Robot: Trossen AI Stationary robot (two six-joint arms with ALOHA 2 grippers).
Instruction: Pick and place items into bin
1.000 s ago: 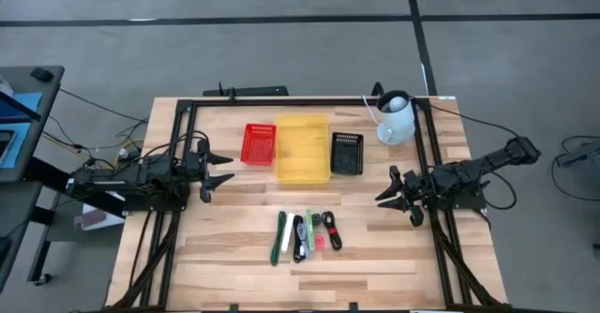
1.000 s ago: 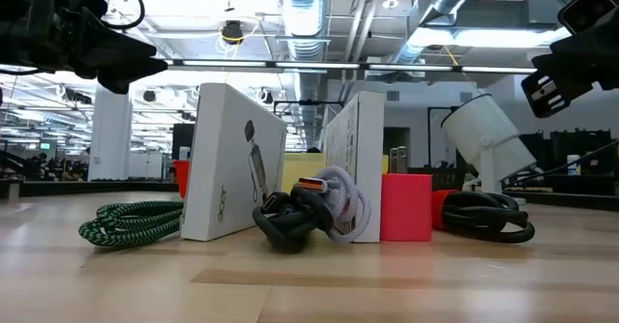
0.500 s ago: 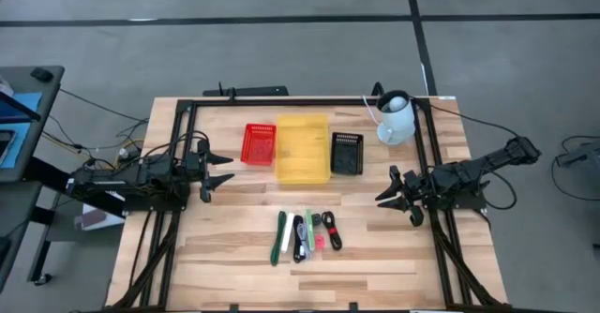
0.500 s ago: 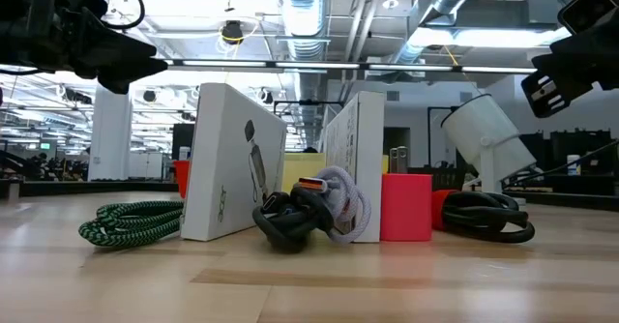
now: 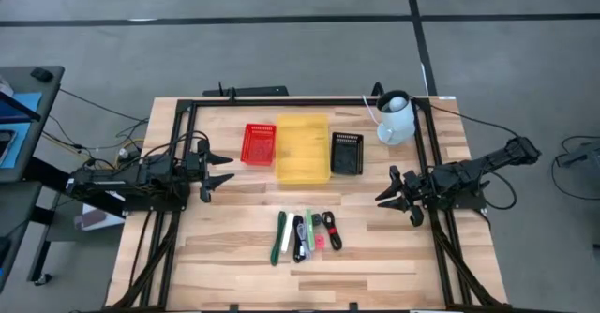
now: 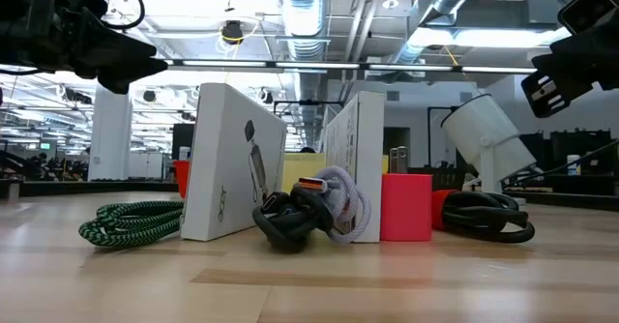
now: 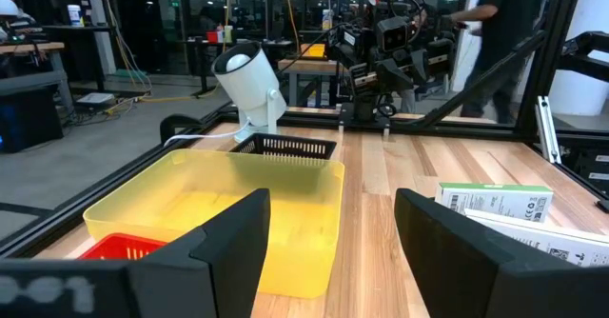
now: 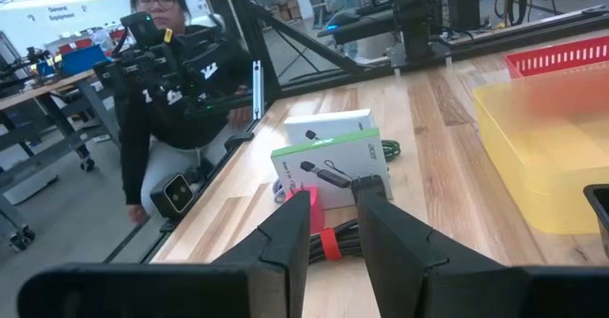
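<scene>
The items lie in a row on the table's near middle in the high view: a green braided cable, a black cable (image 5: 299, 239), a green-white box (image 5: 309, 223), a tiny pink piece (image 5: 319, 243) and a black-and-red cable (image 5: 332, 231). The low view shows a green braided cable (image 6: 131, 221), white boxes (image 6: 232, 173), a pink block (image 6: 406, 207) and a black cable (image 6: 488, 217). Behind the row stand a red bin (image 5: 260, 143), a yellow bin (image 5: 303, 148) and a black bin (image 5: 346, 153). My left gripper (image 5: 220, 168) hovers open left of the bins. My right gripper (image 5: 386, 191) hovers open right of the items.
A white lamp (image 5: 396, 118) stands at the far right corner behind the black bin. A black frame (image 5: 187, 116) runs around the table's edge. In the right wrist view a person (image 8: 166, 99) sits beyond the table's left side. Bare wood lies between each gripper and the items.
</scene>
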